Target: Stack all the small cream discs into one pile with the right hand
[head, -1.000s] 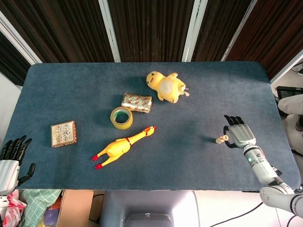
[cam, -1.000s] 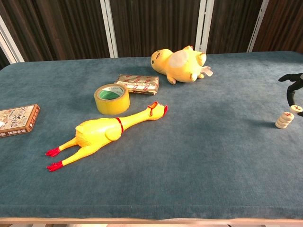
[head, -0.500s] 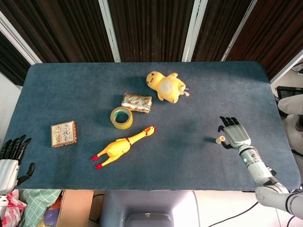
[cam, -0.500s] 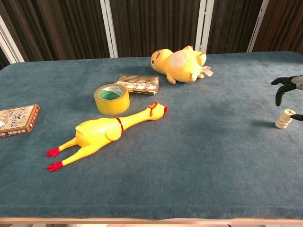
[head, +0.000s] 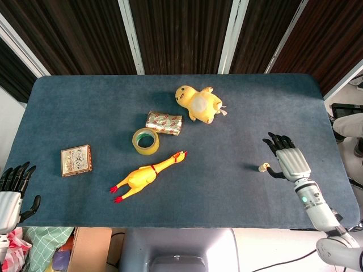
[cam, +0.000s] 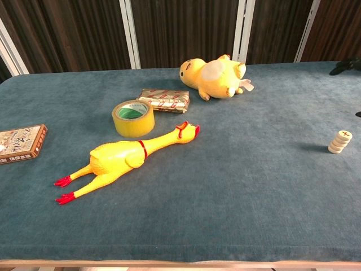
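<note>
Standing just left of our empty, spread right hand (head: pixel 288 161), the stacked cream discs (cam: pixel 340 141) look light, rigid, topple-prone; pinch edges.

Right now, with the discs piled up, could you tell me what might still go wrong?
The pile of cream discs is narrow and tall, and the right hand sits open close beside it, so a stray finger could topple it while pulling away. The pile stands well in from the table's right edge, though, so knocked discs are less likely to roll off.

place: robot test lab; evidence: blue-felt table (head: pixel 85 107), dark slatted wall panels (head: pixel 181 34), assorted toys
</note>
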Controlling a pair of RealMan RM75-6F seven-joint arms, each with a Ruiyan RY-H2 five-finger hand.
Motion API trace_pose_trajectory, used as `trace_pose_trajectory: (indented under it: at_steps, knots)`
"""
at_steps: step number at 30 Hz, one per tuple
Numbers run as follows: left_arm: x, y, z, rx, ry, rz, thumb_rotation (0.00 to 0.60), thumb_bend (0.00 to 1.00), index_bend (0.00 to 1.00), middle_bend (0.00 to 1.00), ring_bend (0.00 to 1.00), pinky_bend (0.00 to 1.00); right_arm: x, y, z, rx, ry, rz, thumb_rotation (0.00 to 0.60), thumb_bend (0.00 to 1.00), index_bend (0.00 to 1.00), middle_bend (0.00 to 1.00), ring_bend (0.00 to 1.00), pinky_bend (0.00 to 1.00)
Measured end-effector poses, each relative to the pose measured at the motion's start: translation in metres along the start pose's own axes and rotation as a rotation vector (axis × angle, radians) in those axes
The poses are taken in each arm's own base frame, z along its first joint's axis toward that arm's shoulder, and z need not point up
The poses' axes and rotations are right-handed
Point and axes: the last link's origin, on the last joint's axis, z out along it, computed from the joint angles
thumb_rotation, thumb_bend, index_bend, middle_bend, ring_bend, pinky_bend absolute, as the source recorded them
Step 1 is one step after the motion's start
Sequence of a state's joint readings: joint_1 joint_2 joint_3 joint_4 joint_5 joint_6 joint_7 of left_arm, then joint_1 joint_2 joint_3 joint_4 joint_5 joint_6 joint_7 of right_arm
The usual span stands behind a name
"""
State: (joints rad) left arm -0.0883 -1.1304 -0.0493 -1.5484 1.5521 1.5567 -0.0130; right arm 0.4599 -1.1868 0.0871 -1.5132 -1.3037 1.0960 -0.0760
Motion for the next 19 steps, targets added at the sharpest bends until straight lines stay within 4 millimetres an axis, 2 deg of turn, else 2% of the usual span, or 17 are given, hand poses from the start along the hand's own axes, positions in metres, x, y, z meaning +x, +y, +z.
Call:
trace_pose_trajectory:
  at_steps: [2,5,6,9,13,19]
  knots:
    - [-0.001,0.001,0.000,0.003,0.001,0.006,0.600,0.44,0.00,0.00,0.00,0.07,0.004,-0.006,-0.019,0.042,0.048,-0.002,0.600,0.41,0.11,0.00,0.00,0.00]
    - [-0.002,0.002,0.001,0.004,0.006,0.014,0.600,0.44,0.00,0.00,0.00,0.07,0.002,-0.014,-0.063,0.086,0.089,-0.010,0.600,0.41,0.03,0.00,0.00,0.00]
    - [-0.002,0.003,0.001,0.004,0.006,0.018,0.600,0.44,0.00,0.00,0.00,0.07,-0.001,-0.014,-0.081,0.080,0.095,-0.018,0.600,0.40,0.01,0.00,0.00,0.00]
    - [-0.005,0.005,0.001,0.002,0.002,0.033,0.600,0.44,0.00,0.00,0.00,0.07,-0.009,-0.011,-0.114,0.022,0.125,-0.048,0.600,0.40,0.00,0.00,0.00,0.00]
    - [-0.009,0.009,0.001,-0.005,-0.010,0.050,0.600,0.44,0.00,0.00,0.00,0.07,-0.019,0.000,-0.134,-0.053,0.167,-0.069,0.600,0.40,0.00,0.00,0.00,0.00]
    - [-0.012,0.014,0.000,-0.032,-0.036,0.051,0.600,0.44,0.00,0.00,0.00,0.07,-0.019,0.009,-0.141,-0.112,0.165,-0.021,0.600,0.40,0.00,0.00,0.00,0.00]
